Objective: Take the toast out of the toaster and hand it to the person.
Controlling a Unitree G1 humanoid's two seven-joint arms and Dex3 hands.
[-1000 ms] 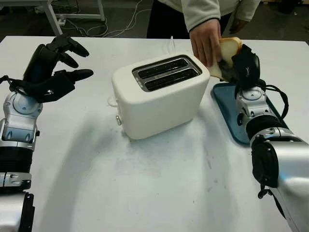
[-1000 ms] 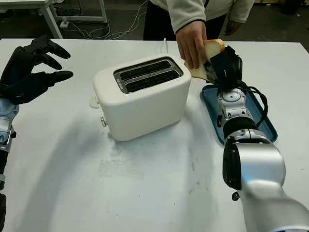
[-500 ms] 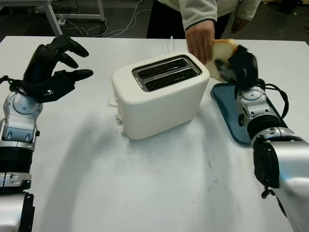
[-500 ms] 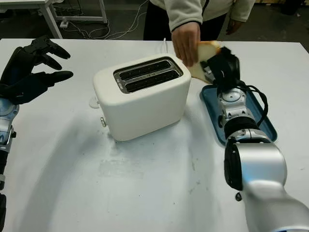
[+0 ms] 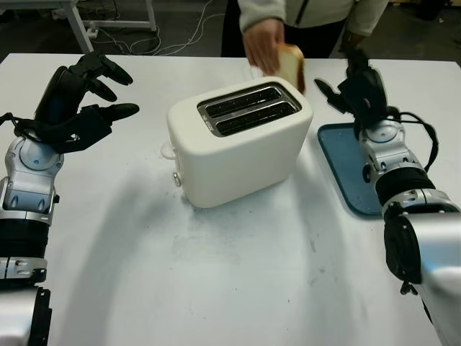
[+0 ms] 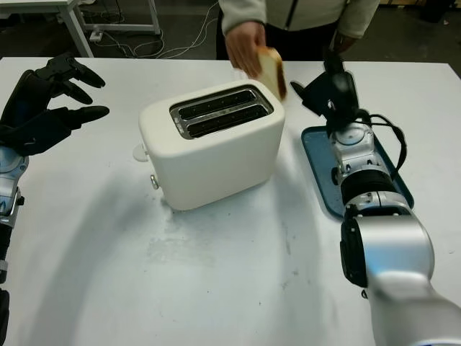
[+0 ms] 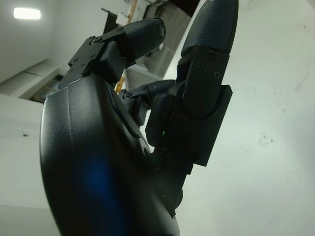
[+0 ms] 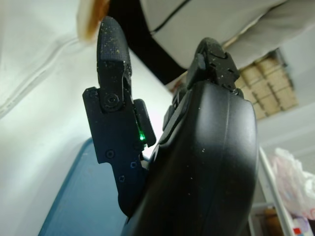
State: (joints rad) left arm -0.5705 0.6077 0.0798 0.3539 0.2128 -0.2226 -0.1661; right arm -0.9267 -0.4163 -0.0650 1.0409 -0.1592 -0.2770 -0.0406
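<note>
A person's hand (image 5: 262, 36) holds the slice of toast (image 5: 291, 65) just behind the white toaster (image 5: 238, 140), above its far right corner. Both toaster slots (image 5: 248, 109) look bare. My right hand (image 5: 354, 86) is open and holds nothing; it hangs above the far end of the blue tray (image 5: 347, 166), right of the toaster and apart from the toast. My left hand (image 5: 75, 101) is open and raised over the table at the far left, well away from the toaster.
The person (image 5: 310, 11) stands at the far edge of the white table (image 5: 216, 281). The toaster's lever (image 5: 167, 151) points toward my left side. A white cord (image 5: 253, 68) runs behind the toaster. Table legs and cables lie on the floor beyond.
The person has taken the toast out of my right hand and carried it left, behind the toaster. My right hand has let go and drawn slightly back. The left hand has not moved.
</note>
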